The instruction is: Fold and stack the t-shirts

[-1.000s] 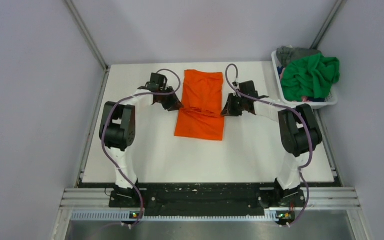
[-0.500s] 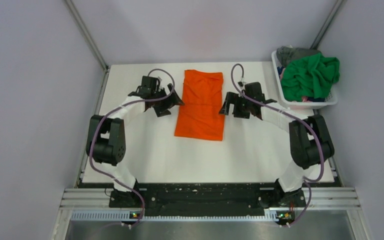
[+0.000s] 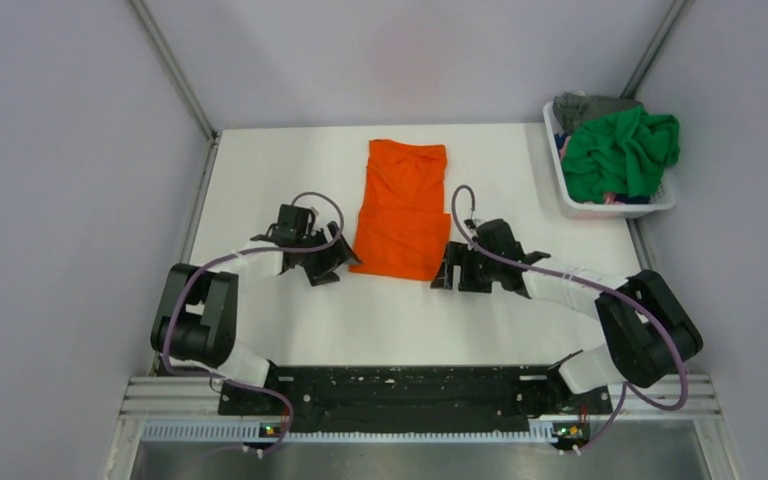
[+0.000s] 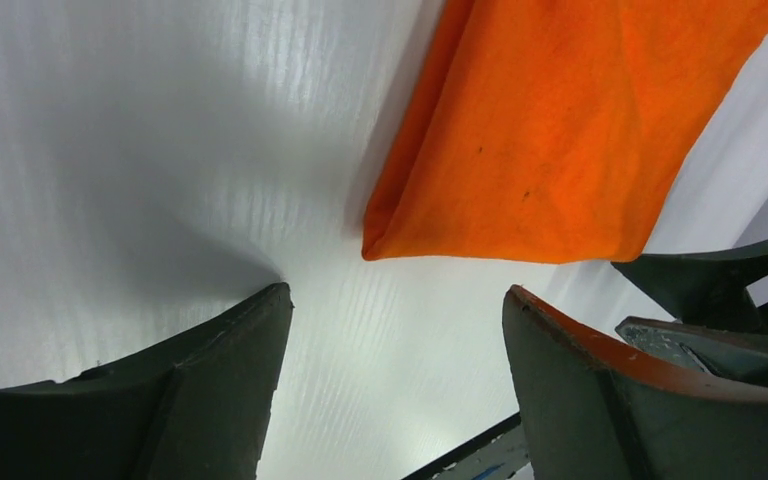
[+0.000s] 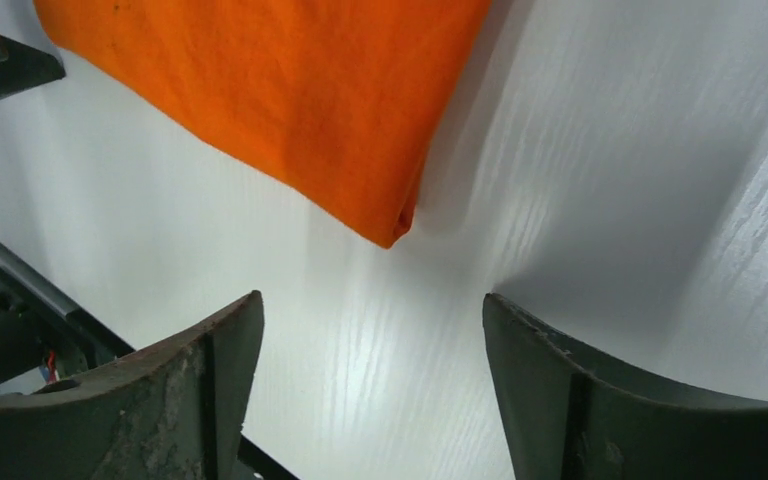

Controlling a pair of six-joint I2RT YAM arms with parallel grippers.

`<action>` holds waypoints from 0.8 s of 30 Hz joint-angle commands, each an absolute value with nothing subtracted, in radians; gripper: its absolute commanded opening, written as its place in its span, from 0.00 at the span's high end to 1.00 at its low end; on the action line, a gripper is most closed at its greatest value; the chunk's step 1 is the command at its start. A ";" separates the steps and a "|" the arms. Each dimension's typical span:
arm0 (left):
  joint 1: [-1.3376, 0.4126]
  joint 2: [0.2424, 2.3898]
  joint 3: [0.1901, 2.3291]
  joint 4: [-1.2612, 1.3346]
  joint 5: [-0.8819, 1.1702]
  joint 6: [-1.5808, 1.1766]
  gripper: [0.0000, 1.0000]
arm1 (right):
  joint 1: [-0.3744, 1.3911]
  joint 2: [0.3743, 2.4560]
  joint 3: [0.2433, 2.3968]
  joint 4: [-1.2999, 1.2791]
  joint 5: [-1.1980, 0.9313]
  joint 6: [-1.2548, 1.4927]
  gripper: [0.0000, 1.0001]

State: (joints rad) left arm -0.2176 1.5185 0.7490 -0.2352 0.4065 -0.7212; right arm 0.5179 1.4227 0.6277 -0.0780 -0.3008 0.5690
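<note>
An orange t-shirt [image 3: 403, 210] lies flat on the white table [image 3: 260, 180] as a long folded strip, its near hem towards the arms. My left gripper [image 3: 343, 262] stands open just left of the near-left corner of the orange t-shirt [image 4: 560, 130], with only bare table between its fingers [image 4: 210, 370]. My right gripper [image 3: 442, 274] stands open beside the near-right corner of the orange t-shirt [image 5: 290, 90], holding nothing. A green t-shirt [image 3: 620, 150] and a grey one [image 3: 585, 105] lie bunched in the basket.
The white slatted basket [image 3: 615, 208] stands at the table's far right edge. Grey walls enclose the table on three sides. A black and metal rail [image 3: 410, 385] with the arm bases runs along the near edge.
Both arms have pulled back from the shirt's middle sides to its near corners. Both grippers have opened. The orange shirt now lies flatter.
</note>
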 commanded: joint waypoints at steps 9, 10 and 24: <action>-0.270 1.701 0.777 -0.141 0.368 -0.750 0.57 | 0.565 1.549 0.663 -0.029 -0.182 0.613 0.49; -0.270 1.709 0.780 -0.142 0.361 -0.749 0.59 | 0.565 1.555 0.663 -0.029 -0.180 0.613 0.50; -0.268 1.780 0.821 -0.174 0.308 -0.715 1.00 | 0.572 1.604 0.654 -0.023 -0.177 0.610 0.79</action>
